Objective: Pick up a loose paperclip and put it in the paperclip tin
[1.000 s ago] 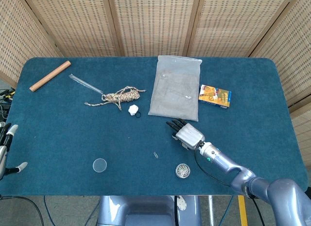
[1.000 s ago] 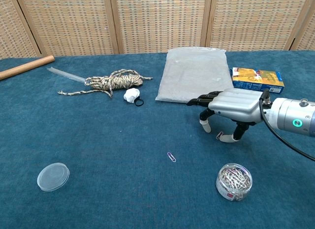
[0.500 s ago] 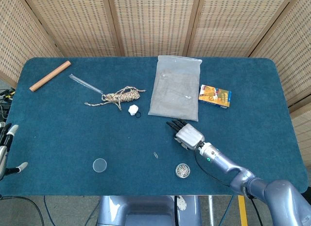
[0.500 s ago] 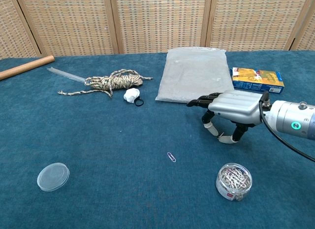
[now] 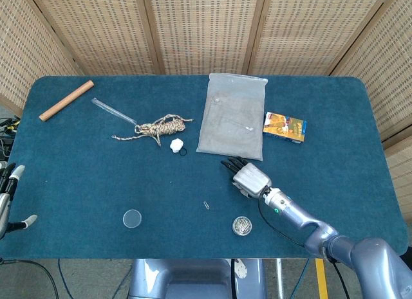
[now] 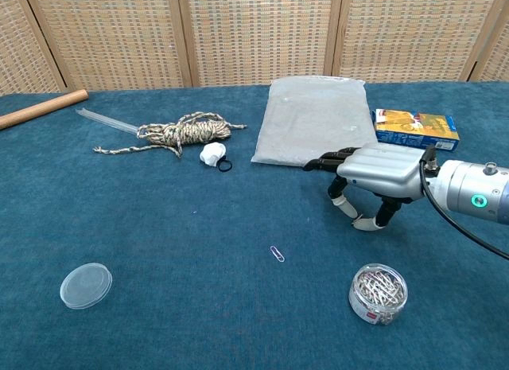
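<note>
A loose paperclip (image 6: 276, 254) lies flat on the blue table, also seen in the head view (image 5: 206, 205). The round paperclip tin (image 6: 378, 293) stands open near the front edge, full of clips (image 5: 242, 226). My right hand (image 6: 367, 173) is down at the table, behind the tin and to the right of the clip, touching neither. Most of its fingers reach forward; the thumb and one finger curl under the palm with tips nearly meeting, and another paperclip shows between them. My left hand (image 5: 8, 195) sits at the far left edge, fingers apart, holding nothing.
A clear round lid (image 6: 86, 285) lies front left. A grey pouch (image 6: 312, 119) and a small printed box (image 6: 416, 125) lie behind my right hand. A coiled cord (image 6: 181, 131), white cap (image 6: 211, 153), plastic tube (image 6: 103, 120) and wooden dowel (image 6: 41, 109) sit back left.
My right hand's thumb and curled finger have drawn closer together under the palm. The hand itself has barely shifted; the paperclip and tin have not moved.
</note>
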Available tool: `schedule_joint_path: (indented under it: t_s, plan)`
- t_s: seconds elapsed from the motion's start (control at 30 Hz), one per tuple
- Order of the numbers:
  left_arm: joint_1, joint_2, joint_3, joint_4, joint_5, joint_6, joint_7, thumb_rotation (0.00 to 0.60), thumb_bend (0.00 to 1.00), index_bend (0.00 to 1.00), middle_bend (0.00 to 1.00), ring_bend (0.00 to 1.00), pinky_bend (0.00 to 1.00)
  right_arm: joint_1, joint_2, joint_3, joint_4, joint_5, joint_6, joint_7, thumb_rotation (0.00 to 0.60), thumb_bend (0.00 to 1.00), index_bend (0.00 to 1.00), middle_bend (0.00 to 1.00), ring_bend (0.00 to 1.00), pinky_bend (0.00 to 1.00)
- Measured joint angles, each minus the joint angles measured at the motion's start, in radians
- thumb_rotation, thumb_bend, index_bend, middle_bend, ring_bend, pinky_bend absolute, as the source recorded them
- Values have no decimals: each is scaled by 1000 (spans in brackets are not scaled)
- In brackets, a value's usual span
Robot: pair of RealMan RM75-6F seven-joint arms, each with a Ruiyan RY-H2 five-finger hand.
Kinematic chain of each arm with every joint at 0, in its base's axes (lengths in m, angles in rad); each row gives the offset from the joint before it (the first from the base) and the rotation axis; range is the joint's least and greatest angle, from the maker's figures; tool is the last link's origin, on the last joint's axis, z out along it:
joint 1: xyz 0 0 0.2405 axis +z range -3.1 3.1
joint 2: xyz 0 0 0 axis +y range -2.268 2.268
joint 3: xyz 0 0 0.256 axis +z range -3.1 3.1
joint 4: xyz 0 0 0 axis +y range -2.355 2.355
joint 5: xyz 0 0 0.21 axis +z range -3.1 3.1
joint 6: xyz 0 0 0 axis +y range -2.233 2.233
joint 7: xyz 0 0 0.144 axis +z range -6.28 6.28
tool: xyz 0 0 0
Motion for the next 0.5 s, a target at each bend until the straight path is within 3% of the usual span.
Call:
schedule_joint_path:
  t_s: [0.2,0.37,0.5]
  plan:
    - [0,0,0,2,1,1,-5,600,0,0,0,0,0,4,-2,4,-4,10,-20,-17,600,451,632,34,0,107]
    - [0,0,0,2,1,0,-6,600,0,0,0,0,0,4,-2,8,-6,13,-18,-25,600,614,632,35,0,108]
    - [0,0,0,3,2,-1,-6,600,0,0,0,0,0,4,2,12,-13,10,-2,-28,600,652,632,37,0,108]
